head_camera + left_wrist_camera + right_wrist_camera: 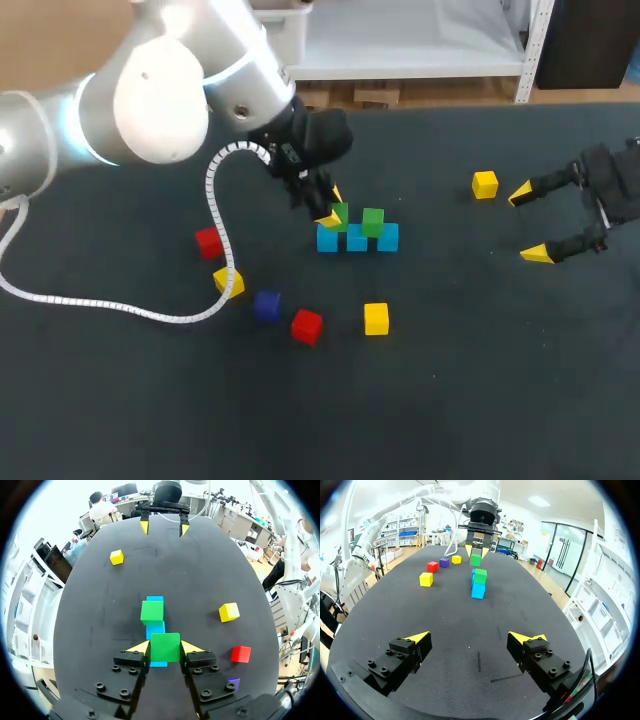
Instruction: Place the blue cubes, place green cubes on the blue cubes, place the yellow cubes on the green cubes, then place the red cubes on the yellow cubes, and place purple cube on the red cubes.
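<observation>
Clamped between the left jaws from two sides: a green cube [165, 647], over the left end of a row of three blue cubes [356, 240] at the middle of the surface [480, 380]. Seated on the row's right half, a second green cube [373, 221]. Impossible to tell whether the held cube touches the blue beneath it, mostly covered in the left wrist view. Wide apart and holding nothing, the right jaws by the right edge, a yellow cube [485, 184] near them. Loose toward the near edge: a purple cube [266, 306], a red cube [307, 326] and a second yellow cube [376, 318]. Nearer the left edge, a second red cube [208, 241] and a third yellow cube [229, 282], both partly behind a white coiled cable [211, 190].
</observation>
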Available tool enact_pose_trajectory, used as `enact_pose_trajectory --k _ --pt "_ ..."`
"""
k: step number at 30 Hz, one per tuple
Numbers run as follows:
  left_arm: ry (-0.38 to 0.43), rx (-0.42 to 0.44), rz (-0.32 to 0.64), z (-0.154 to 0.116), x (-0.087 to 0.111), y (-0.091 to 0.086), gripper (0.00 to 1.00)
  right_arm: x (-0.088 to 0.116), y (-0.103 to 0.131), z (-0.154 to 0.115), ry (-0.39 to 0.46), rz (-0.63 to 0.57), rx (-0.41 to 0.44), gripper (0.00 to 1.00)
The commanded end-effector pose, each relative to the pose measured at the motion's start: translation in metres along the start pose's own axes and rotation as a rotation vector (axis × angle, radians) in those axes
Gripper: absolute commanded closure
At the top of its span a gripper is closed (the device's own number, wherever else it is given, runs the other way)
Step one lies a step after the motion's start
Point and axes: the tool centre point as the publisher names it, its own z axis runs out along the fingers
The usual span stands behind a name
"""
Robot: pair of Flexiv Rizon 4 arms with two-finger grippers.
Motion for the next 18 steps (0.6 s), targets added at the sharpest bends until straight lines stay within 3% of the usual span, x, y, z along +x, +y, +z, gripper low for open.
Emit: enact_pose_trajectory --k 1,18 --pt "0.001 0.005 0.005 0.006 -0.001 0.004 1.0 0.001 0.0 0.0 -0.003 -0.001 0.0 0.0" --pt "0.01 0.002 -0.003 0.018 -0.001 0.01 1.0 0.001 0.0 0.0 -0.003 -0.001 0.0 0.0"
